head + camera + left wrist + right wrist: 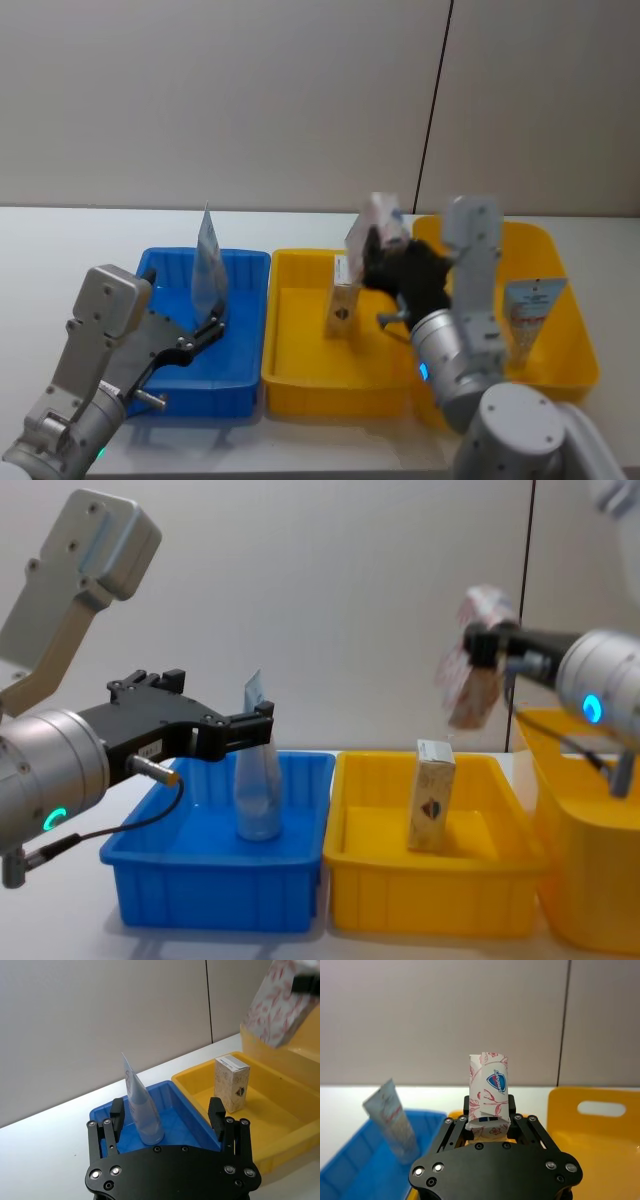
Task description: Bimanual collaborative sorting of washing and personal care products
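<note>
On the left, the whitish squeeze tube (208, 262) stands cap-down and upright in the blue plastic bin (242, 352), leaning slightly. The left gripper (167, 1119) sits just beside it with its black fingers spread wide apart, the tube standing between them nearer one finger and not gripped. Next along, the middle yellow plastic bin (365, 900) holds the taller beige carton (431, 808), upright and standing free on the bin's floor. Above that bin and toward its right side, the right gripper (489, 1124) is clamped on the squat white carton with red-blue pattern (489, 1091), holding it clear of the bins in the air, tilted in the chest view, with most of the carton sticking out past the fingertips. Farthest right, a second yellow plastic bin (576, 352) holds a pale blue-white squeeze tube standing against its wall.
</note>
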Action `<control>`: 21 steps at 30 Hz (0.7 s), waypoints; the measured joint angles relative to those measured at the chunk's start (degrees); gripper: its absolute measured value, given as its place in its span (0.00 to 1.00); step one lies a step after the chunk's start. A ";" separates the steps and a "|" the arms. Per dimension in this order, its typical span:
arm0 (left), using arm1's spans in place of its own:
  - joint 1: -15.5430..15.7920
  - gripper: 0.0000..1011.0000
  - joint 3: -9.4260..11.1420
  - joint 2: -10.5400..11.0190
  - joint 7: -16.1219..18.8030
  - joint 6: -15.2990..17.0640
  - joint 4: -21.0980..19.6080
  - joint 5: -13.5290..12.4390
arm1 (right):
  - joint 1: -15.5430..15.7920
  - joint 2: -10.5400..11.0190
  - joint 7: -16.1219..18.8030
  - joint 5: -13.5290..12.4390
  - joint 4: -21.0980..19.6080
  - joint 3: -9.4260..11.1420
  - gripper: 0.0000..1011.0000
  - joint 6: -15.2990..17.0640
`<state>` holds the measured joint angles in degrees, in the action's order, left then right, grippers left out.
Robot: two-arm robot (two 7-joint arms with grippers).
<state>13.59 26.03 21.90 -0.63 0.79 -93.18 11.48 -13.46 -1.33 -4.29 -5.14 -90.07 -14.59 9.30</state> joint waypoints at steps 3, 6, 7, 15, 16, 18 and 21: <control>0.00 0.99 0.00 0.00 0.00 0.00 0.00 0.00 | -0.55 -0.49 -0.03 -1.22 -1.02 2.01 0.30 -0.95; 0.00 0.99 0.00 0.00 0.00 0.00 0.00 0.00 | -0.82 -0.61 -0.21 -1.79 -1.55 3.31 0.30 -1.31; 0.00 0.99 0.00 0.00 0.00 0.00 0.00 0.00 | -0.86 -0.61 -0.32 -1.91 -1.65 3.56 0.30 -1.38; 0.00 0.99 0.00 0.00 0.00 0.00 0.00 0.00 | -0.98 0.33 -1.52 -2.30 -3.20 7.37 0.30 0.19; 0.00 0.99 0.00 0.00 0.00 0.00 0.00 0.00 | -0.89 0.62 -1.61 -2.21 -3.41 7.75 0.30 0.87; 0.00 0.99 0.00 0.00 0.00 0.00 0.00 0.00 | -0.77 1.02 -1.69 -2.02 -3.61 8.13 0.30 1.70; 0.00 0.99 0.00 0.00 0.00 0.00 0.00 0.00 | -0.55 1.80 -1.70 -1.54 -3.90 8.63 0.30 3.52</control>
<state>13.59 26.02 21.90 -0.62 0.80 -93.17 11.48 -14.02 0.48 -5.99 -6.68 -93.97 -5.95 12.82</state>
